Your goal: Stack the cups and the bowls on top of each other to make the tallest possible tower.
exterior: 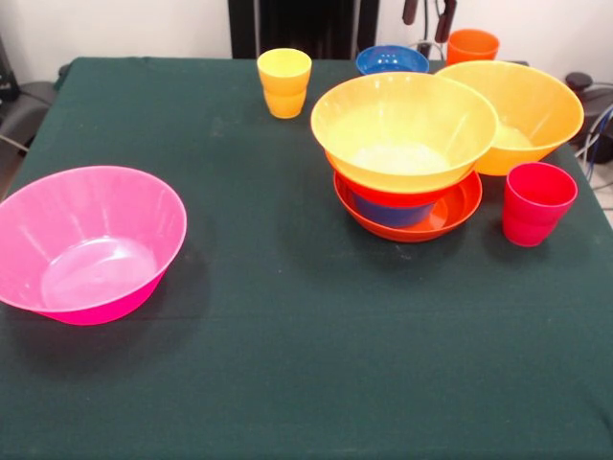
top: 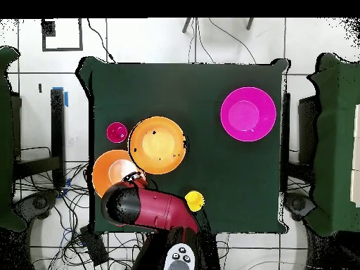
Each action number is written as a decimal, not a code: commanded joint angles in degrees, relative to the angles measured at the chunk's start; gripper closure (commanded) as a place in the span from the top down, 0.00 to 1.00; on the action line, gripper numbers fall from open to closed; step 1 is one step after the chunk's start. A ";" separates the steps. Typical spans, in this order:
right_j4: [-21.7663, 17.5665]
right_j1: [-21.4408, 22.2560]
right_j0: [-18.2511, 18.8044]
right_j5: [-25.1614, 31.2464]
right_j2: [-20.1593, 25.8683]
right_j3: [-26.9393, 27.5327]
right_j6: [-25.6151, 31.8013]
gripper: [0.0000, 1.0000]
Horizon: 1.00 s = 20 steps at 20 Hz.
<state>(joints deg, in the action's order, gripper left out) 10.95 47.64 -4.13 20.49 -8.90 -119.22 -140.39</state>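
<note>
The tower (exterior: 407, 158) stands right of centre: a shallow red-orange bowl (exterior: 456, 212) lowest, a blue bowl (exterior: 388, 211) in it, another red-orange bowl, and a large yellow bowl (exterior: 402, 125) (top: 158, 145) on top. A second large orange bowl (exterior: 529, 110) (top: 110, 171) leans behind it. The red cup (exterior: 536, 203) (top: 117, 131) is beside the tower; the yellow cup (exterior: 284, 81) (top: 195, 201) and orange cup (exterior: 472, 45) stand at the back. The pink bowl (exterior: 91, 240) (top: 247, 114) sits alone. My gripper (exterior: 428, 14) shows only its tips at the top edge, open and empty.
A second blue bowl (exterior: 392, 60) rests at the back edge of the green table (exterior: 287, 364), under the gripper. In the overhead view the red arm (top: 151, 209) covers that corner and hides the blue bowl and orange cup. Cables lie on the floor around the base.
</note>
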 commanded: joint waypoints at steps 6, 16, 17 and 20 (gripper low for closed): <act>-2.33 -3.55 -0.29 -2.56 2.94 -1.28 -4.06 1.00; -2.21 -3.82 -0.24 -3.25 3.29 -1.35 -4.19 1.00; -2.23 -3.82 -0.21 -3.17 3.25 -1.27 -4.14 1.00; -2.20 -3.59 -0.40 -3.02 3.18 -1.39 -4.24 1.00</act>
<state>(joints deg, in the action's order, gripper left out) 10.95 47.64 -4.14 20.49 -8.91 -119.22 -140.39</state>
